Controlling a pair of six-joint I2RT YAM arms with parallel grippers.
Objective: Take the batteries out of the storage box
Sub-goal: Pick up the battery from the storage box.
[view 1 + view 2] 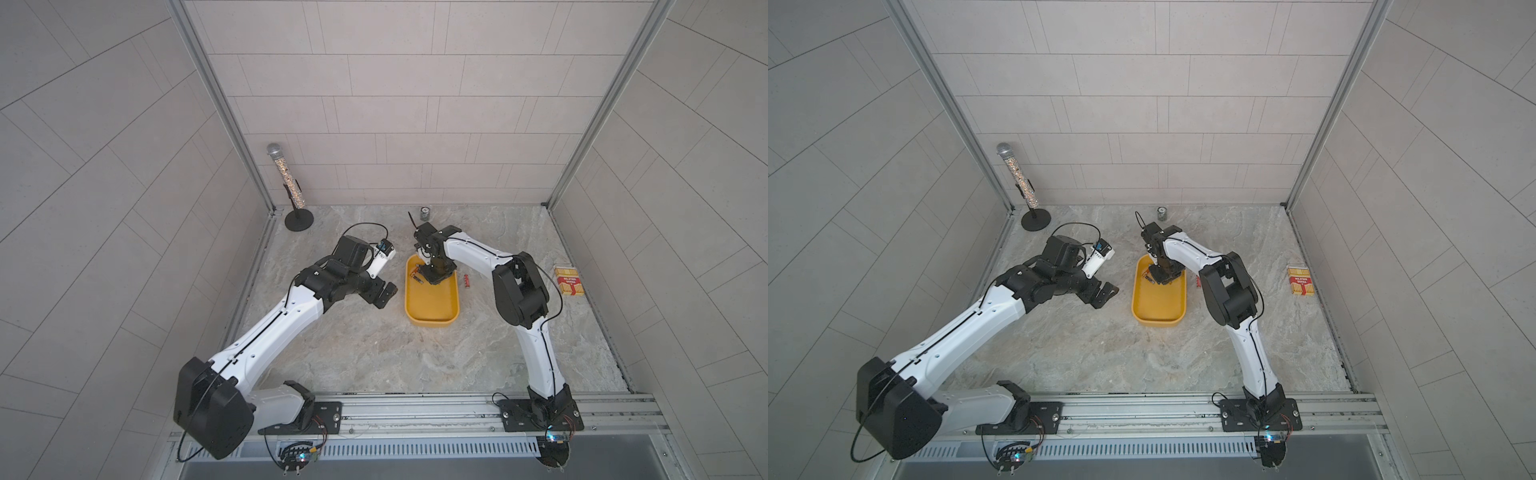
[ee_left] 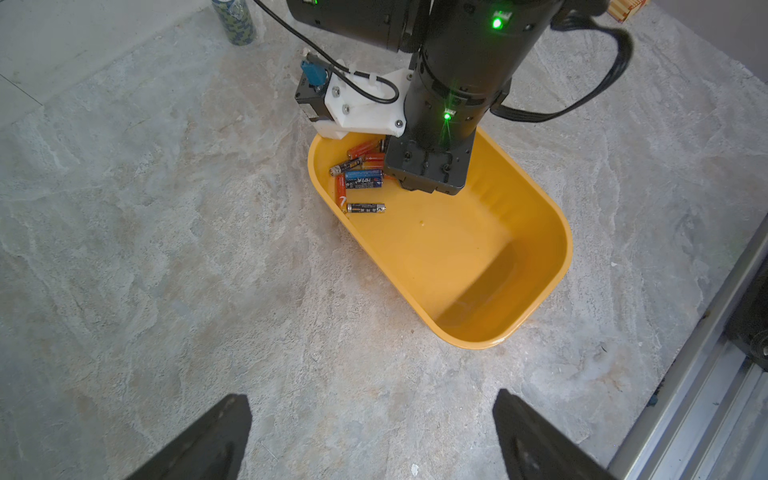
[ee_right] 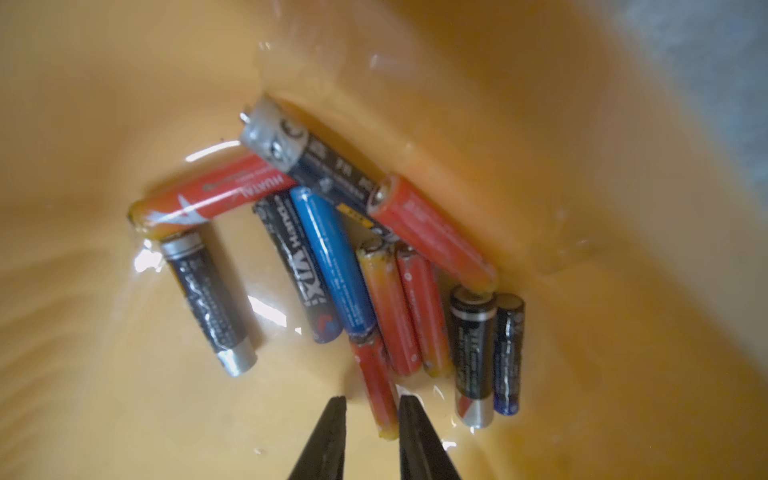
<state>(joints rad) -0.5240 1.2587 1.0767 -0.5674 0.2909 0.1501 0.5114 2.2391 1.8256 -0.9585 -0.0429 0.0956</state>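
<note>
The yellow storage box (image 1: 432, 309) lies mid-table in both top views (image 1: 1158, 309). Several batteries (image 2: 361, 178) lie clustered at its far end: red, black and one blue (image 3: 332, 257). My right gripper (image 3: 372, 399) reaches down into that end, its jaws a narrow gap apart. They straddle the tip of a red battery (image 3: 378, 386) lying on the box floor. That battery touches one finger, with a gap to the other. One red battery (image 1: 466, 281) lies on the table right of the box. My left gripper (image 2: 371, 397) hovers wide open left of the box, holding nothing.
A small silver can (image 1: 424, 213) stands at the back wall. A red-and-yellow striped packet (image 1: 568, 281) lies at the right edge. A glittery tube on a black stand (image 1: 289, 183) occupies the back left corner. A metal rail (image 1: 415, 409) runs along the front.
</note>
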